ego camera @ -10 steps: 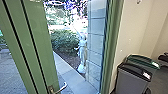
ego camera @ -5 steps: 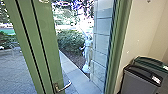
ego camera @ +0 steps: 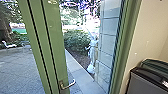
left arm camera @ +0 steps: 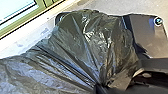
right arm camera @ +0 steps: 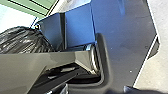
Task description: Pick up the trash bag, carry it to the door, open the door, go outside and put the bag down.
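And here we are at the doorway; the green door (ego camera: 55, 50) stands open, its lever handle (ego camera: 68, 85) jutting toward the gap, and through that gap it's all daylight! The trash bag (left arm camera: 85, 45), black and shiny, is inside with the robot; the left gripper (left arm camera: 100, 87) has its fingers closed on the plastic, and look how the creases fan out from that pinch; the bag bulges in front of the robot's own dark plate, though whether it touches the plate I can't tell.

Over to the right gripper (right arm camera: 75, 71); it's down by the dark body of the robot, with the black plastic near it, but whether it is open or closed I can't tell.

Now out through the doorway; a pale statue (ego camera: 92, 53) stands beside a leafy shrub (ego camera: 75, 40), near a wall of pale blocks (ego camera: 107, 37); a light walkway (ego camera: 80, 75) runs along the planting, and the paved yard (ego camera: 22, 71) spreads out beyond the door, a white chair (ego camera: 9, 45) well apart from us over there.

Back on our side, past the green door frame (ego camera: 127, 45), a grey bin (ego camera: 143, 83) sits by the cream wall (ego camera: 150, 30); a green-lidded bin (ego camera: 155, 65) is right behind it.
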Motion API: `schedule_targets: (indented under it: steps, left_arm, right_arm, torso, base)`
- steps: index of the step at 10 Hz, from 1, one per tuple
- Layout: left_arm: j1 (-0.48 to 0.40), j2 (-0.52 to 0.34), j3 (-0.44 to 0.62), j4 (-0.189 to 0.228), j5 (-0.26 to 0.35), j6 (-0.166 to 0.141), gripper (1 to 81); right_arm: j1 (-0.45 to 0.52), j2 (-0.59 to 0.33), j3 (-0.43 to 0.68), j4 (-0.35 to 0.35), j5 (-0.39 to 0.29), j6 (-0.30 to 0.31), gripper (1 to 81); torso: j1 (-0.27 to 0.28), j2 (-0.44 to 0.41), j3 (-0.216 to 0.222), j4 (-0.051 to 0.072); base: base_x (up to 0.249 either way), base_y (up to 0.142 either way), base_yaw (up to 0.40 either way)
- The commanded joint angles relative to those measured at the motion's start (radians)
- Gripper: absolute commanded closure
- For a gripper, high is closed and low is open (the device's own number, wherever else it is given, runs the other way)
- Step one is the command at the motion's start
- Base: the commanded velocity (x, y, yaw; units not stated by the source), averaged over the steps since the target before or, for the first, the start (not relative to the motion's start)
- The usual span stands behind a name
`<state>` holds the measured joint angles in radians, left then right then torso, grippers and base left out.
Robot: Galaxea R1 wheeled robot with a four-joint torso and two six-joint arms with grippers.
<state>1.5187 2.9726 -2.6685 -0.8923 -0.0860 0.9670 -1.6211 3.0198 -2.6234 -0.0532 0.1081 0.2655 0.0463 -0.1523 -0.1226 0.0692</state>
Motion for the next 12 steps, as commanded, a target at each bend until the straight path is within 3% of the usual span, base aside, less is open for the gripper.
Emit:
schedule_targets:
  steps: [1, 7, 12]
  left_arm:
    - [-0.045, -0.015, 0.019, 0.01, 0.069, 0.004, 81.1]
    - [-0.045, -0.019, 0.004, 0.013, 0.068, 0.002, 81.1]
    - [-0.042, -0.022, -0.022, 0.013, 0.069, 0.002, 81.1]
  right_arm:
    - [0.031, -0.029, 0.057, -0.005, -0.048, -0.002, 1.0]
    - [0.029, -0.025, -0.018, -0.002, -0.048, -0.002, 1.0]
    - [0.014, -0.057, -0.015, 0.004, -0.047, 0.0, 1.0]
  torso:
    - [0.0, 0.0, 0.0, 0.0]
    - [0.0, 0.0, 0.0, 0.0]
    - [0.0, 0.0, 0.0, 0.0]
  base:
    - [0.0, 0.0, 0.16]
    - [0.0, 0.0, 0.161]
    - [0.0, 0.0, 0.18]
